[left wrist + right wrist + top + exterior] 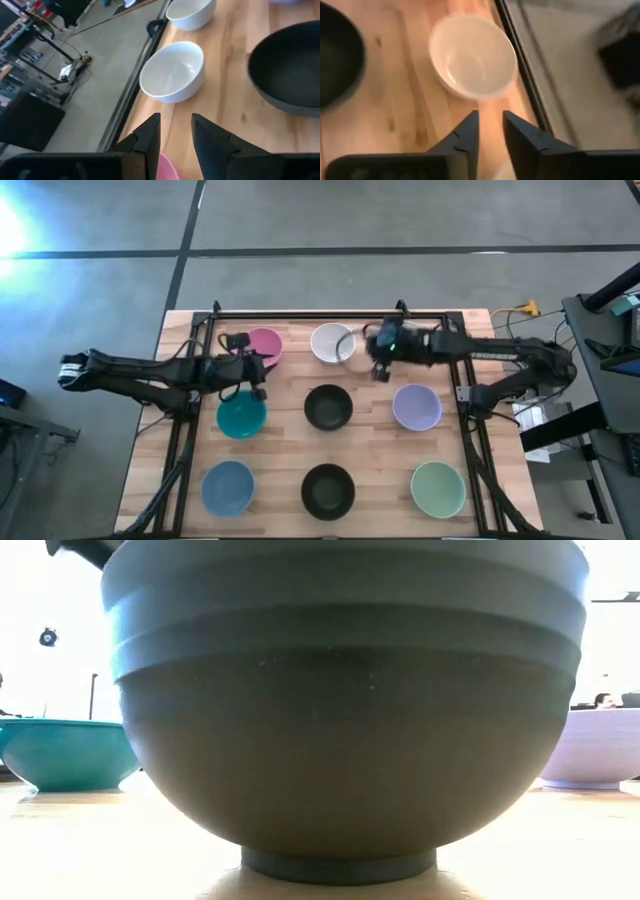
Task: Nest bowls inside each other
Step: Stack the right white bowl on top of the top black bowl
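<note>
The table (290,425) holds bowls in rows, all sitting mouth up and none nested yet. They are round, so no long side. The left gripper (250,368) hangs by the pink bowl (266,341), its fingers (150,135) a little apart with nothing between them. I think it is only hovering near pink. The right gripper (381,360) sits beside a white bowl (330,343), fingers apart, holding nothing. Next, close the right gripper on the right-hand white bowl
</note>
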`<state>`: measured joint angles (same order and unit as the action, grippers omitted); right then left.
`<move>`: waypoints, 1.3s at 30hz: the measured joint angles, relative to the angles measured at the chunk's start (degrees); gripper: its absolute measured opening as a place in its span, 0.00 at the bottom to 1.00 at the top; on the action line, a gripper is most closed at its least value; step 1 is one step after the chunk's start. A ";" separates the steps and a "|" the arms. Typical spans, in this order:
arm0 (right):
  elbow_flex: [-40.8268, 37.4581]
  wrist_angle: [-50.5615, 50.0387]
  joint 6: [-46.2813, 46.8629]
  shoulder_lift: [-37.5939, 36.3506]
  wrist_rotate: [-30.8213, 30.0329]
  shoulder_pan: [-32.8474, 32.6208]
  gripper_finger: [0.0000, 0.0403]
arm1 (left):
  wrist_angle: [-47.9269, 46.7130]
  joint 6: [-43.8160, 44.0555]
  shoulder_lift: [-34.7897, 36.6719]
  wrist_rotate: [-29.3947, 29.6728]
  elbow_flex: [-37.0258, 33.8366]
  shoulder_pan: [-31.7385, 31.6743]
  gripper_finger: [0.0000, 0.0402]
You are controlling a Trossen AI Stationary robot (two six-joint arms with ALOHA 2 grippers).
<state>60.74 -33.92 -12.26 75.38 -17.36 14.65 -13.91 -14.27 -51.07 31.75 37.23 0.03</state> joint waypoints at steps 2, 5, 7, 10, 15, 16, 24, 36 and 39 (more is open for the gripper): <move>1.06 -4.10 2.38 -1.17 2.96 3.44 0.30 | 0.45 -0.06 2.84 0.01 -2.04 0.03 0.24; 3.11 -11.01 5.66 -1.88 3.91 7.47 0.40 | 1.90 -0.09 6.46 0.08 -4.68 -0.02 0.24; 4.42 -15.26 7.48 -1.44 4.10 9.70 0.45 | 4.41 -0.93 8.40 -0.06 -5.87 -0.02 0.24; 6.01 -18.25 10.99 0.47 4.31 11.99 0.48 | 6.29 -1.10 10.76 -0.71 -7.20 -0.02 0.24; 6.67 -21.27 11.56 4.09 7.83 14.55 0.49 | 8.01 -1.21 12.49 -3.57 -8.74 0.00 0.24; 6.62 -21.39 11.48 4.77 9.25 14.95 0.48 | 8.03 -1.20 12.71 -3.63 -8.74 -0.02 0.24; 6.62 -23.14 11.37 10.32 11.34 16.53 0.46 | 8.97 -1.20 11.63 -4.09 -8.74 -0.02 0.24; 6.55 -23.09 10.96 18.22 10.78 16.53 0.46 | 9.26 -1.37 10.30 -4.15 -8.74 -0.02 0.24; 6.53 -23.03 10.73 19.68 9.80 16.53 0.45 | 9.20 -1.37 10.49 -4.15 -8.74 -0.02 0.24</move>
<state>67.26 -56.95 -1.54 95.05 -7.56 31.18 -4.71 -15.64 -40.58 27.59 28.49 0.02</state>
